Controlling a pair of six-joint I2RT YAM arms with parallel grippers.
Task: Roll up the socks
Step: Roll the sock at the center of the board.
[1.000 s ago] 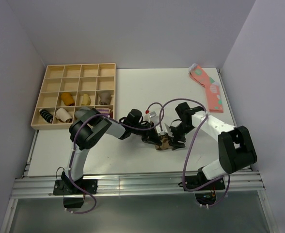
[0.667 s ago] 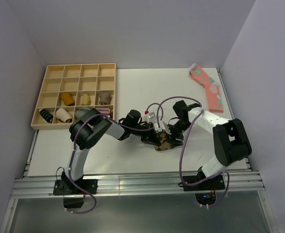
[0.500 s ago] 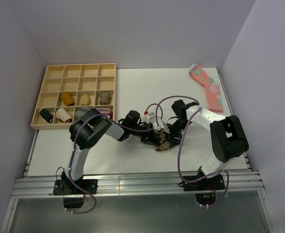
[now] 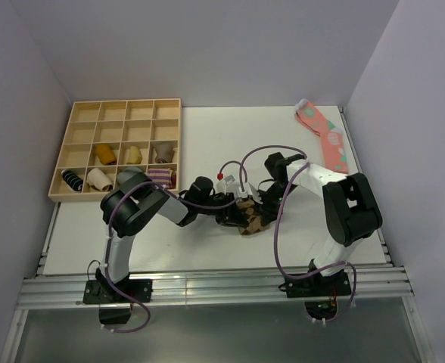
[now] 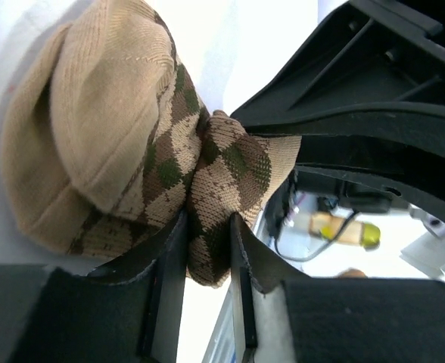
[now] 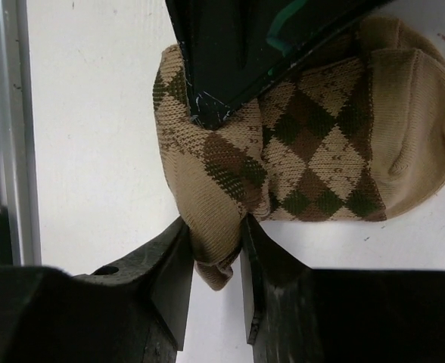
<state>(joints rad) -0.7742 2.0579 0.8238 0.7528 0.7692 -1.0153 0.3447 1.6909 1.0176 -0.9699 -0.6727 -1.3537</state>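
- One big white surface [image 4: 207, 136], yet all the work crowds its middle. Why?
- The tan socks [image 4: 254, 219] lie bunched there. The left claw [image 5: 206, 238] pinches one fold, and the right claw [image 6: 213, 249] pinches another from the right. I think that stops the bundle springing open while rolling.

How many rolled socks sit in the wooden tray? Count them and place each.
7. Second-nearest row of the tray: mustard roll, cream roll, grey-brown roll. Nearest row: black-striped roll, white roll, grey roll, purple-striped roll. The left arm may hide more.
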